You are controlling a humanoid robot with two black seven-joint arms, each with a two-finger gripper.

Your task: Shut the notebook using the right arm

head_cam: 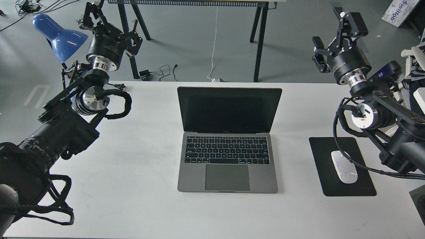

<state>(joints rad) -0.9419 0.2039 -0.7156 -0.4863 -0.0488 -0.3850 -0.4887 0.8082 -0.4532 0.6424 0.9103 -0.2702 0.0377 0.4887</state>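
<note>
The notebook (227,156) lies open in the middle of the white table (132,172). It is space-grey with a black keyboard, and its black screen (229,109) stands upright facing me. My right arm (365,113) comes in from the right. Its gripper (332,37) is open and empty, raised beyond the table's back right corner, well to the right of the screen and apart from it. My left gripper (111,24) is open and empty, raised at the back left beside the blue lamp (59,36).
A black mouse pad (345,179) with a white mouse (344,167) lies right of the notebook, under my right arm. Another table's legs (260,39) and cables on the floor (162,71) are behind the table.
</note>
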